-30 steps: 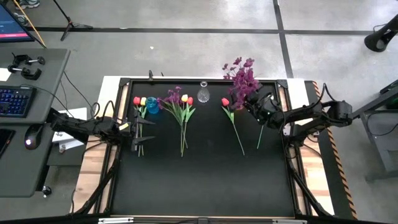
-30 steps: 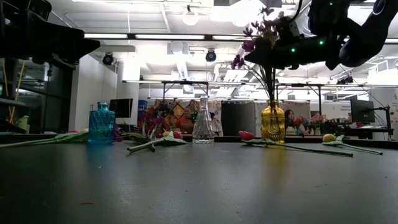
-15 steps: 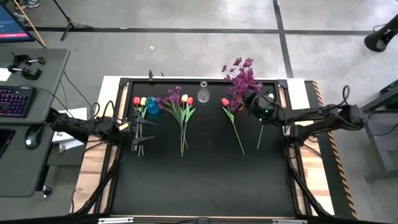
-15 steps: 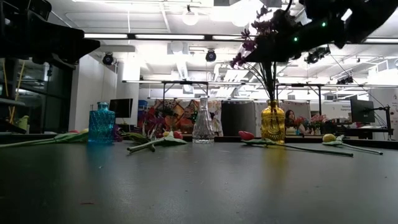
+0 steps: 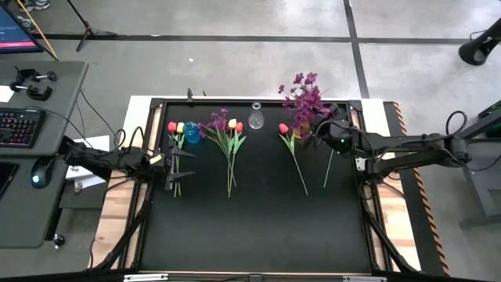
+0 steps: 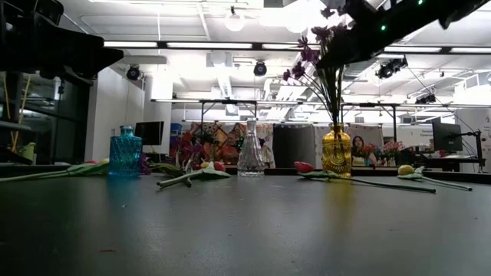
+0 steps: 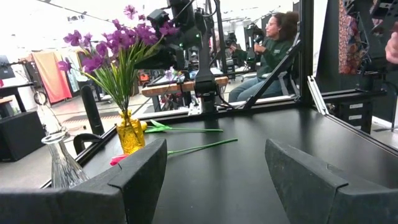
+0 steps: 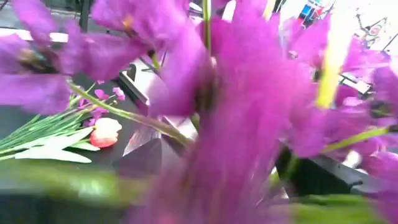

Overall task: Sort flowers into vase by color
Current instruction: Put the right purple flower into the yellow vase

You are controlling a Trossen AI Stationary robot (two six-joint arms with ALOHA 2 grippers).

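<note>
A bushy purple sprig (image 5: 305, 98) stands upright with its stems in a yellow vase (image 6: 336, 151) at the far right of the table. My right gripper (image 5: 319, 130) hovers open at the blossoms (image 8: 205, 93), its fingers apart among them. A red tulip (image 5: 283, 128) and a yellow tulip (image 6: 405, 169) lie flat near that vase. More flowers (image 5: 228, 133) lie between the blue vase (image 5: 192, 133) and the clear vase (image 5: 256, 118). Two tulips (image 5: 175, 128) lie left of the blue vase. My left gripper (image 5: 178, 162) waits open at the left edge. My right gripper stands open at blossom height beside the purple sprig (image 6: 322, 54), coming from the table's right. The blossoms fill its wrist view in front of the fingers (image 8: 146, 158). I cannot tell whether a finger touches them.
The three vases stand in a row along the far edge. Flower stems (image 5: 301, 176) reach toward the table's middle, and the black mat's near half (image 5: 258, 227) holds nothing. A person (image 7: 277, 37) sits beyond the table's right side.
My right gripper has risen and drawn back toward the table's right edge, tipping down from near level to pointing downward. The purple sprig stays upright in the yellow vase.
</note>
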